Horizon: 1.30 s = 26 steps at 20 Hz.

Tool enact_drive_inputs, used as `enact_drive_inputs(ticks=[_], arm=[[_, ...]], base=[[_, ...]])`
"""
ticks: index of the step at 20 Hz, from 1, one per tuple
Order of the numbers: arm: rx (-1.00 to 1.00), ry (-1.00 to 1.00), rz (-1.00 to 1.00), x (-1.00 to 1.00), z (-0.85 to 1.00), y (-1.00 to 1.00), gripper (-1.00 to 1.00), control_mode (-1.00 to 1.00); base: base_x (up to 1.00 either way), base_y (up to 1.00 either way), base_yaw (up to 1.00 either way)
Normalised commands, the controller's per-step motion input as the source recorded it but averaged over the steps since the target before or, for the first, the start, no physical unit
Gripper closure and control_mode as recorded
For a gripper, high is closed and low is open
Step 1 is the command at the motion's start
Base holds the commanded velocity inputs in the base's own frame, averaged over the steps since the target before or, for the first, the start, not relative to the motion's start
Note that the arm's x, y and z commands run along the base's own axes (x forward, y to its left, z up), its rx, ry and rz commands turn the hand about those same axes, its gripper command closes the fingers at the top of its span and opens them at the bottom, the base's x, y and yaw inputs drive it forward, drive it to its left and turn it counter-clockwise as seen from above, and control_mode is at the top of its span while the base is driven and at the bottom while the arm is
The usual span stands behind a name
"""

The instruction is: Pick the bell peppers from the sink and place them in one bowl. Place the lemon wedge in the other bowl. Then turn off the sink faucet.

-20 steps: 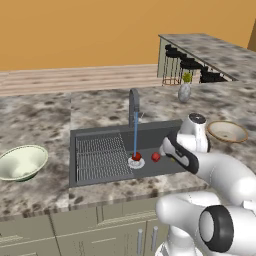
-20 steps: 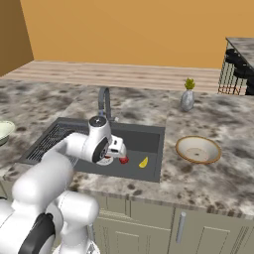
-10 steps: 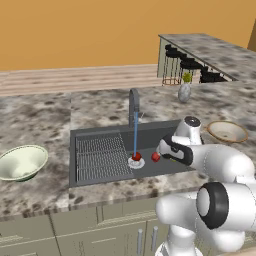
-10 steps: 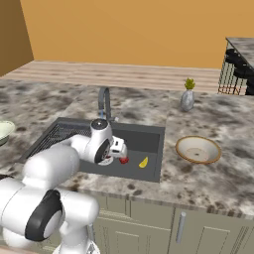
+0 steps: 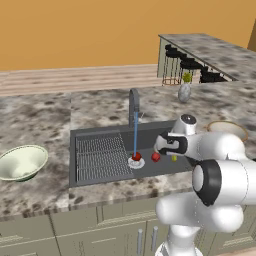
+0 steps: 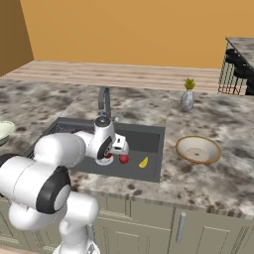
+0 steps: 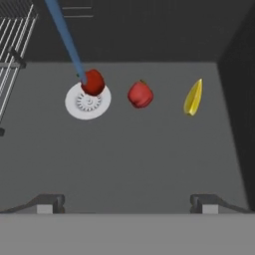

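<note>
Overhead, the claw (image 7: 127, 203) points down into the sink (image 7: 149, 164), fingers spread wide apart, gripping nothing.

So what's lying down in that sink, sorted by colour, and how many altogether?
Red bell peppers: 2, one on the drain, one beside it
Yellow lemon wedge: 1
Total: 3
</note>
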Motion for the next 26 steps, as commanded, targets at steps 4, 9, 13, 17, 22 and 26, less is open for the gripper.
enact_drive_inputs(ticks=[4,9,13,17,22,26], arm=[[0.0,0.0,0.0,0.19,-0.13,0.0,-1.0,-1.0],[0.0,0.0,0.0,0.18,-0.18,0.0,-1.0,-1.0],[0.0,0.0,0.0,0.18,-0.19,-0.01,-1.0,-1.0],[0.0,0.0,0.0,0.14,-0.16,-0.02,-1.0,-1.0],[0.0,0.0,0.0,0.15,-0.2,0.0,-1.0,-1.0],[0.0,0.0,0.0,0.13,-0.26,0.0,-1.0,-1.0]], base=[[0.0,0.0,0.0],[0.0,0.0,0.0],[0.0,0.0,0.0],[0.0,0.0,0.0],[0.0,0.0,0.0],[0.0,0.0,0.0]])
